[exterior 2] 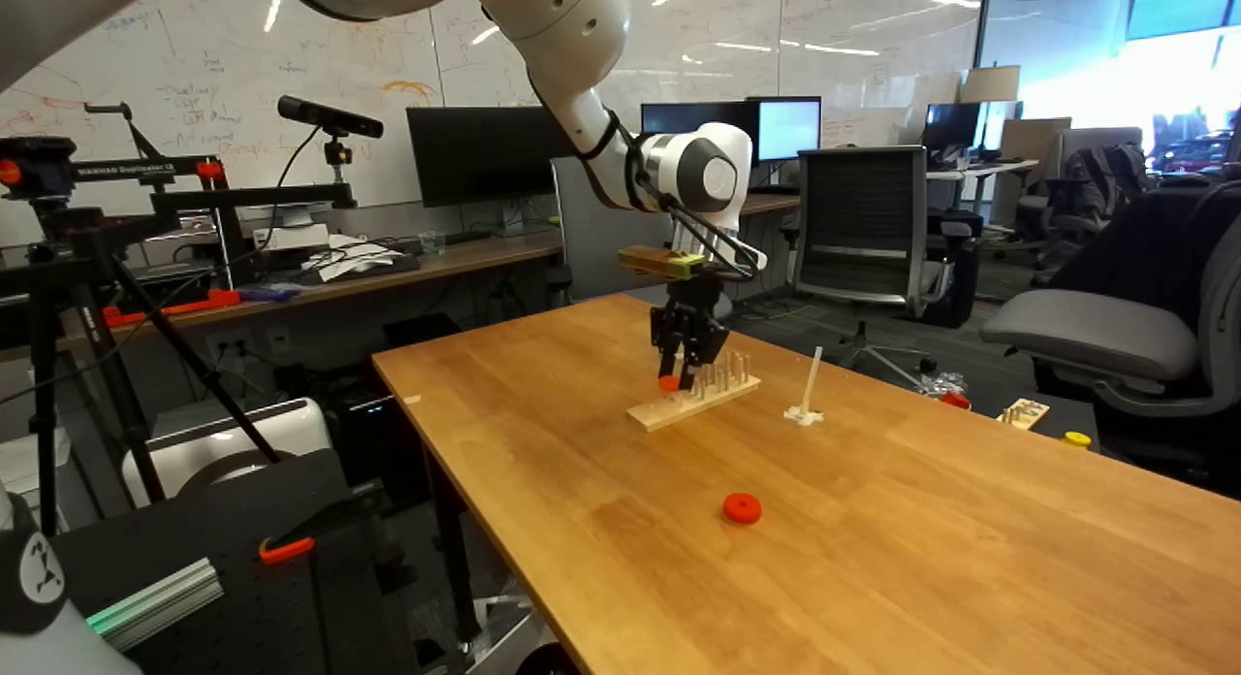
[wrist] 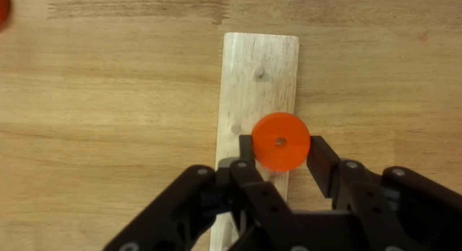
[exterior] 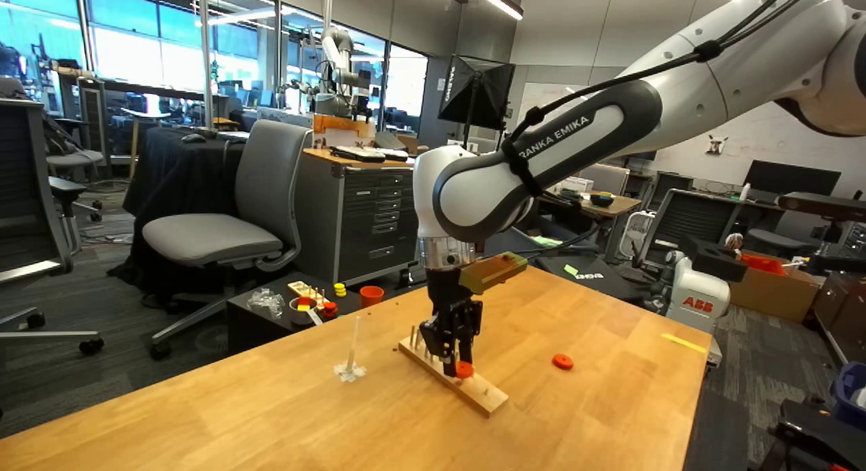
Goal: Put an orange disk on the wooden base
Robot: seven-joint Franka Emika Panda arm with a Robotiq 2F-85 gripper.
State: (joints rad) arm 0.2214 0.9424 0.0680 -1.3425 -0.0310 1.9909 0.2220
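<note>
My gripper (wrist: pixel 282 144) is shut on an orange disk (wrist: pixel 281 159), one finger pad on each side of its rim. Beneath it runs the wooden base (wrist: pixel 258 96), a pale strip. In the wrist view the disk sits right of the strip's midline and overlaps its right edge. A short peg (wrist: pixel 259 71) shows near the base's end, and another peg (wrist: pixel 235 128) lies left of the disk. Taller pegs (exterior 2: pixel 732 369) stand at the far end. Whether the disk touches the base or a peg, I cannot tell. A second orange disk (exterior 2: pixel 742 508) lies flat on the table.
A thin whitish post (exterior: pixel 353 342) on a taped foot stands on the tabletop (exterior: pixel 270 417) near the base's pegged end. Beyond the table edge, a low black stand (exterior: pixel 254 335) carries another pegged strip (exterior: pixel 298 288), cups and yellow rings.
</note>
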